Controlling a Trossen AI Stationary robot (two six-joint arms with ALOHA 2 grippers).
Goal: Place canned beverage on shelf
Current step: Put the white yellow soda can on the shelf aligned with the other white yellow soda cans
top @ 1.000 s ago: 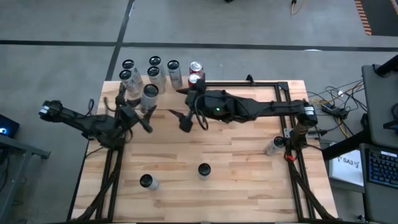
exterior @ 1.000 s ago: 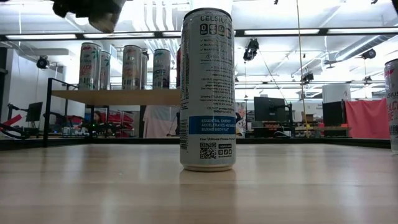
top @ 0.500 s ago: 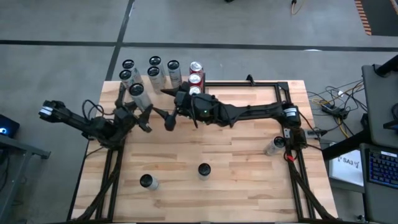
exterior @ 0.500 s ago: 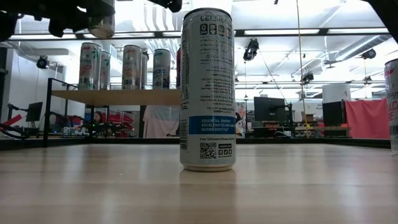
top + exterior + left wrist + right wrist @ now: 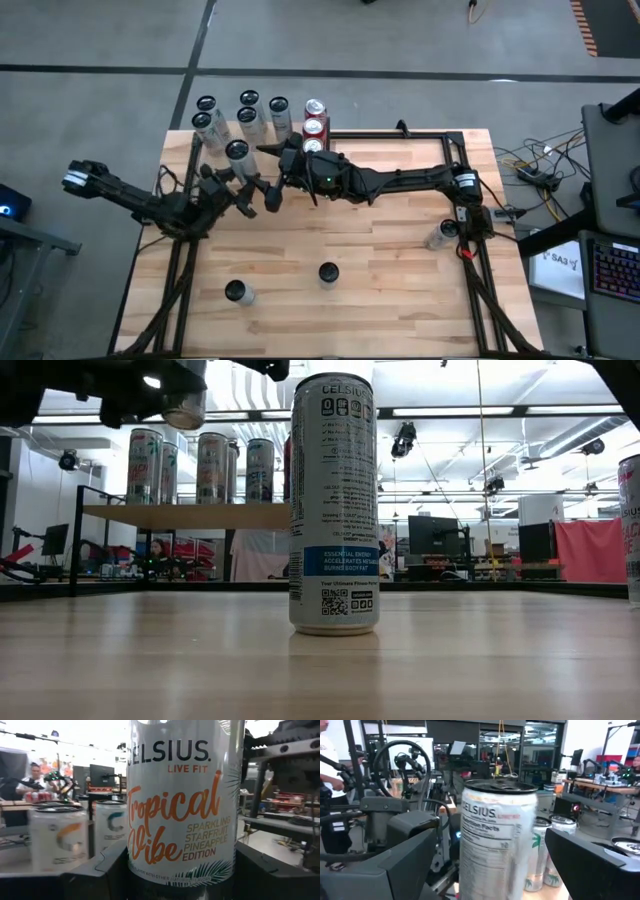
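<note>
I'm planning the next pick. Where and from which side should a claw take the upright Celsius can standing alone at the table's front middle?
Grip the Celsius can around its straight wall near mid-height, fingers on opposite sides, coming in level from the shelf side. It stands upright with bare tabletop all round, so probably nothing blocks that path.

We observe the canned beverage point(image 5: 237, 152), a tall white Celsius can printed "Tropical Vibe" in orange, held upright and clear of the bench, clamped by the left pincer point(image 5: 233, 181) just beside the shelf's near edge. The shelf point(image 5: 190, 515), a pale wood platform on thin black posts, stands at the bench's far left corner. We count eight cans upright on it: five white ones point(image 5: 206, 105) and three red-topped ones point(image 5: 315, 108) at its right end.
</note>
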